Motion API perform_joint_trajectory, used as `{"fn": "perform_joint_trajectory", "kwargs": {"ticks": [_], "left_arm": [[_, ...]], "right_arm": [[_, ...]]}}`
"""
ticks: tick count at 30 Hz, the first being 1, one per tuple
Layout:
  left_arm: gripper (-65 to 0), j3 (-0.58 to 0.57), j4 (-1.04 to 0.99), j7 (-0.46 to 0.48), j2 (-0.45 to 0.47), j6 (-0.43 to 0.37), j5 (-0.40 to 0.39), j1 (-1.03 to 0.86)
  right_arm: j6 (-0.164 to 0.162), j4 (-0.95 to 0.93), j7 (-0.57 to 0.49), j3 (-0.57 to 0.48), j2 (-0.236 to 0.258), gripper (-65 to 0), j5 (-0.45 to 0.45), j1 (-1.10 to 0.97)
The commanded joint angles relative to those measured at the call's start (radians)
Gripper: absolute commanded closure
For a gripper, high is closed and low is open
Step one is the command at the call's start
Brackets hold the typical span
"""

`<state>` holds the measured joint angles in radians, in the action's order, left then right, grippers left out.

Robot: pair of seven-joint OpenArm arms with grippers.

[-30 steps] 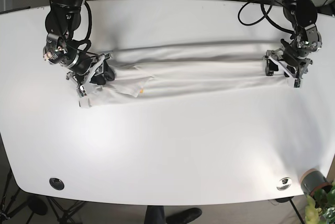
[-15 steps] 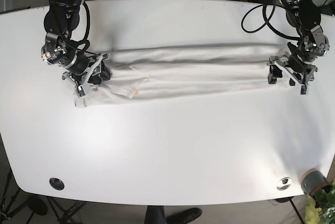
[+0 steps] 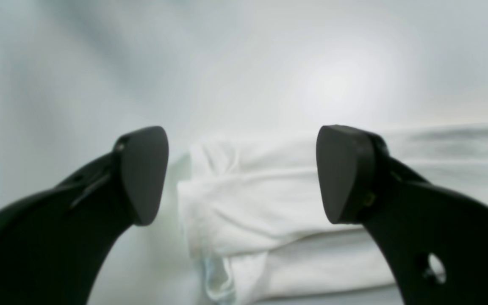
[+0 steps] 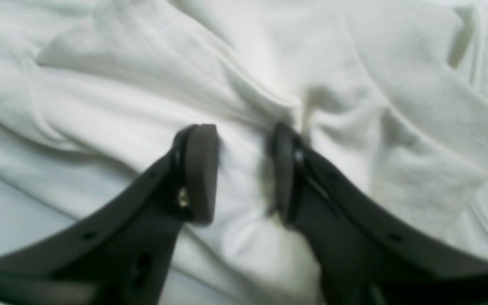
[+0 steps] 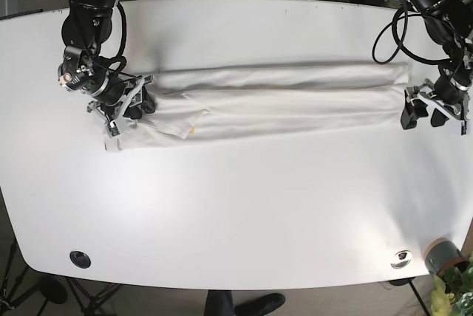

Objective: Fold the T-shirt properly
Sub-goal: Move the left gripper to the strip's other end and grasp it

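Claw tips of the right claw [image 4: 244, 169] sit close together, but not closed on the white cloth between them, so this claw is only resting on the T-shirt [image 5: 281, 102] at its bunched, wrinkled end. In the overhead view that claw [image 5: 124, 105] is at the left end of the garment, pressed down among loose folds and a flap of fabric. The left claw [image 3: 242, 173] is spread wide apart and grips nothing; the shirt's other end lies just beyond and between its fingertips [image 3: 142, 173], a soft rolled edge with layers stacked unevenly. From above, this open claw [image 5: 432, 113] hovers just off the right end of the shirt, over bare counter [image 5: 244, 213]. The T-shirt itself is stretched into a long, narrow band across the far half of the white counter, already folded lengthwise, running left to right between the two arms. Judging from this, the risk is lopsided handling: with neither end held, any pull from the left side could drag the band along the counter and undo the lengthwise fold. The bunched left end could also trap wrinkles or a sleeve inside the next fold.
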<state>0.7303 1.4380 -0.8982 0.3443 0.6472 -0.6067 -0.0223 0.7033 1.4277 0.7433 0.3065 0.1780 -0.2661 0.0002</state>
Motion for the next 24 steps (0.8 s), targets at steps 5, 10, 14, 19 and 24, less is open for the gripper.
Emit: {"fn": "perform_joint_trajectory", "kwargs": {"ticks": [5, 10, 14, 19, 24], "left_arm": [[-51.9, 0.022, -0.141, 0.014, 0.060, 0.051, -0.020, 0.008], [-51.9, 0.021, -0.231, 0.014, 0.062, 0.051, -0.019, 0.006], [-51.9, 0.021, -0.285, 0.014, 0.062, 0.051, -0.020, 0.006], [-51.9, -0.018, -0.328, 0.014, 0.057, 0.051, -0.020, 0.006], [-51.7, -0.074, -0.331, 0.014, 0.052, 0.051, -0.022, 0.006]], "right_arm": [[-0.005, 0.014, -0.006, 0.004, 0.012, -21.6, -0.003, 0.013], [-0.005, 0.012, -0.006, 0.004, 0.010, -21.6, -0.003, 0.013], [-0.005, 0.012, -0.006, 0.004, 0.010, -21.6, -0.005, 0.013], [-0.005, 0.012, -0.006, 0.004, 0.010, -21.6, -0.005, 0.013], [-0.005, 0.012, -0.006, 0.004, 0.010, -21.6, -0.005, 0.013]]}}
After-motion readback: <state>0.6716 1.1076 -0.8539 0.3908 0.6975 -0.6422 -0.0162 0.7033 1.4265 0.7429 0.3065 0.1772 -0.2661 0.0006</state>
